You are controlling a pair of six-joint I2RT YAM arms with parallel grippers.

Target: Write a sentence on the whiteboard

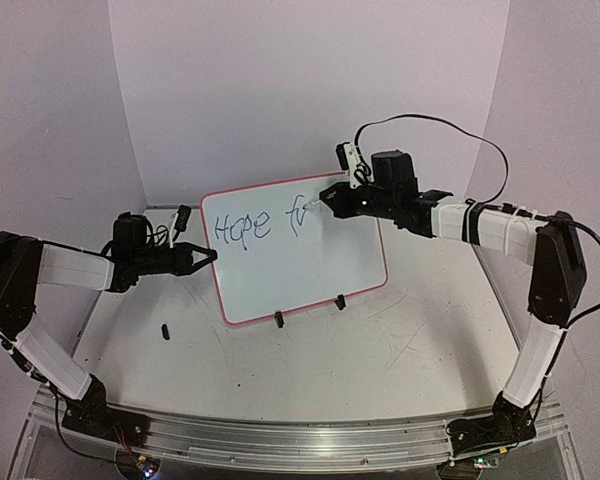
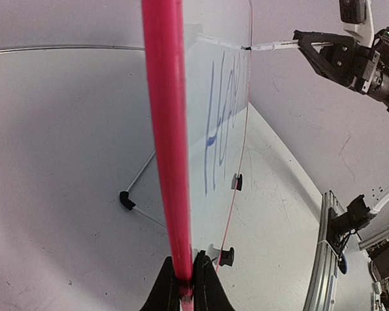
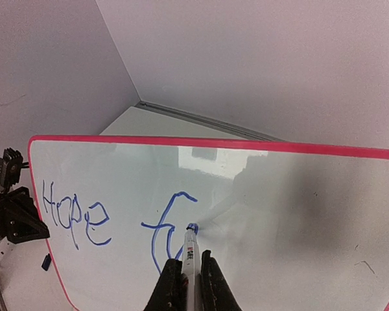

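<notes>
At the whiteboard's left edge, the left gripper (image 1: 204, 257) is closed tight on the thin red-pink rim, pinching it between both fingers. The small, glossy white rectangular whiteboard (image 1: 320, 265), rounded at its corners, stands propped on its lower edge on two small black clip feet (image 1: 278, 320). It sits on the scratched white worktop (image 1: 400, 350), midway between the two arms. Across the whiteboard's upper half, thin blue handwritten lettering (image 1: 255, 226) reads "Hope" and then "fu", so the sentence is unfinished. Where that lettering ends, the tip of a slim white marker (image 3: 190, 249) touches the whiteboard's face. Just off the whiteboard's upper right, the right gripper (image 1: 332, 197) is clamped around the marker's barrel.

Several things could go wrong from here. The left gripper holds only a narrow strip of rim at one edge. Firm marker pressure further to the right could therefore twist the whiteboard, slide it on its feet or pull the rim out of the pinch, which would warp the letters. The marker could also slip or turn between the fingers, so that the tip lifts and strokes break. Plenty of bare space lies to the right of "fu" on this line, so the remaining letters need not crowd the whiteboard's right rim.
</notes>
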